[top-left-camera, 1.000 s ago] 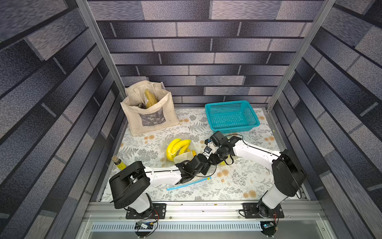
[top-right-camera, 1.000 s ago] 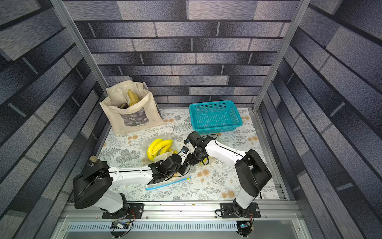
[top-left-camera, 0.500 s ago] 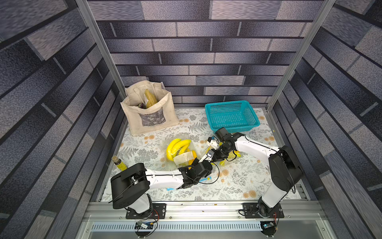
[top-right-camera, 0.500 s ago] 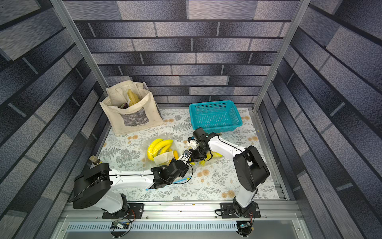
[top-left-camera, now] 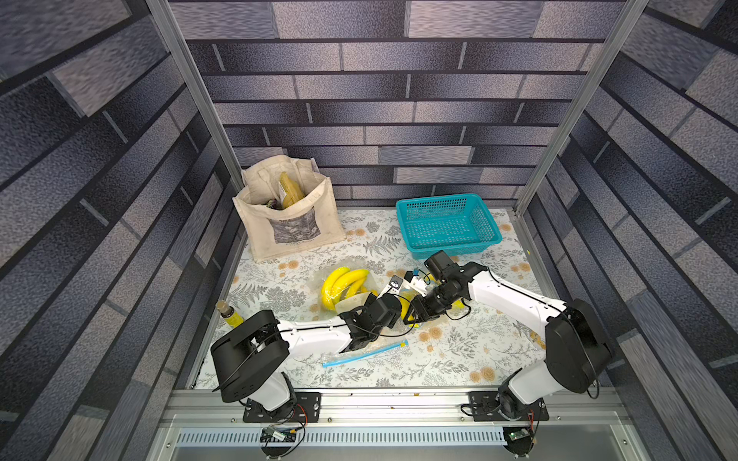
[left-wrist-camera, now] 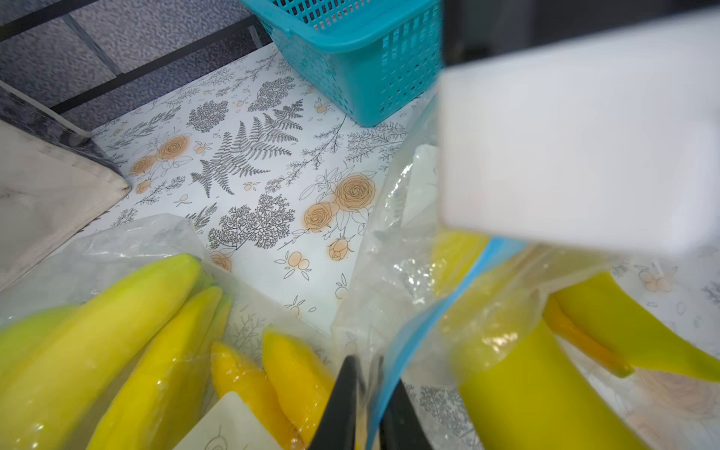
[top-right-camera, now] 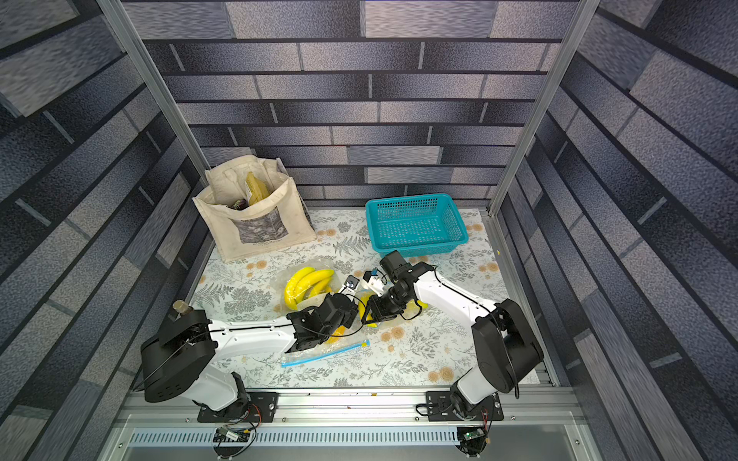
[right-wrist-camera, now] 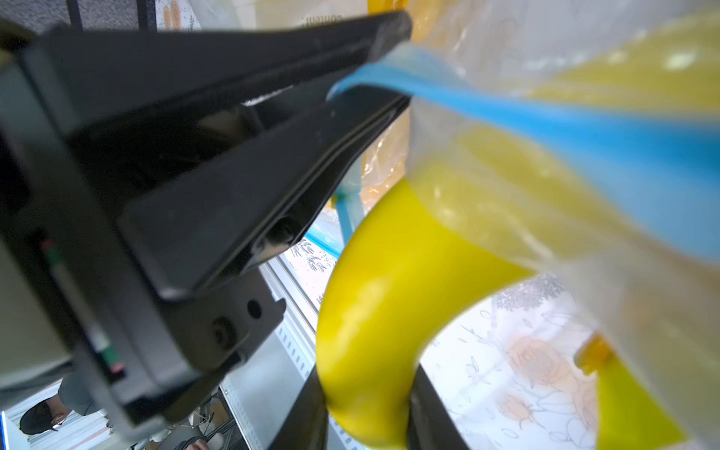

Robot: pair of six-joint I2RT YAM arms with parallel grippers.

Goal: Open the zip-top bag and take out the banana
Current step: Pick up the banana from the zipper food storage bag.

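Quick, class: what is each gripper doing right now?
Left gripper: shut on the zip-top bag, at its blue strip.
Right gripper: shut on the banana.

Blurred banana (right-wrist-camera: 366,311), end cut off (zip-top bag (right-wrist-camera: 584,128) too); bottle (top-left-camera: 231,317) half hidden.

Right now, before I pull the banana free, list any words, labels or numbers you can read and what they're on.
Nothing reads clearly.
Tote bag: line of print under its picture, too small to read.
Yellow packet in the tote bag: label too small.
Pale label, right wrist view: faint mirrored print, too blurred.
White label on the bagged banana bunch: only a drawn swirl.
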